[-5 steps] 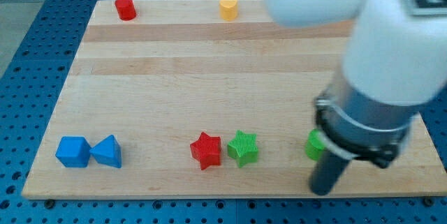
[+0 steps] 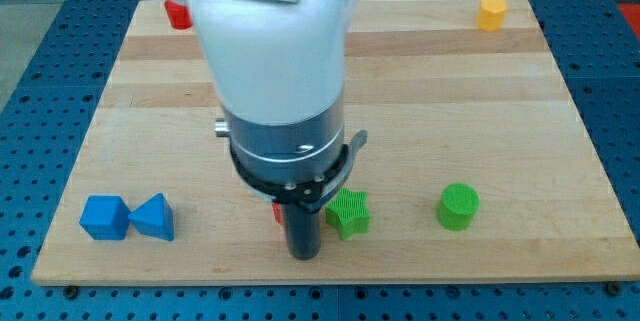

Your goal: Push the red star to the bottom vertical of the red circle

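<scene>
The red star (image 2: 277, 213) is near the board's bottom edge, almost wholly hidden behind my rod; only a red sliver shows at the rod's left. My tip (image 2: 303, 255) is at the view's bottom, just below and right of that sliver and left of the green star (image 2: 348, 212). Whether it touches the red star cannot be told. The red circle (image 2: 178, 14) stands at the top left corner of the board, partly covered by the arm's body.
A blue cube (image 2: 104, 217) and a blue triangular block (image 2: 153, 217) sit at the bottom left. A green circle (image 2: 459, 206) is at the bottom right. A yellow block (image 2: 491, 12) is at the top right. The wooden board (image 2: 480, 111) lies on a blue pegboard.
The arm has swung from the view's right to the middle. It now hides most of the red star and the top-middle yellow block, and uncovers the green circle and the top-right yellow block.
</scene>
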{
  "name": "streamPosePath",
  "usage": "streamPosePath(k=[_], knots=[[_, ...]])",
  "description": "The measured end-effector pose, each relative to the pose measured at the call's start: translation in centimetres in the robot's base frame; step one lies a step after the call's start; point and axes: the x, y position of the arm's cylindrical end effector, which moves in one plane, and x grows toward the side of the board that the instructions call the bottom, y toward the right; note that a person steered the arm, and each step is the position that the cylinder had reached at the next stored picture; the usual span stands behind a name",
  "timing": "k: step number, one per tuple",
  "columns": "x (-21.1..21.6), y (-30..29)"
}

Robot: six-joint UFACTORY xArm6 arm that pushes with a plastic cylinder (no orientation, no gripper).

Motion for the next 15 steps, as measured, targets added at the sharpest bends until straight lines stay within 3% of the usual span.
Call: streamPosePath(k=[4, 8, 15], knots=[[-12.2, -2.3], [-18.5, -9.7], [-13.4, -17.6]])
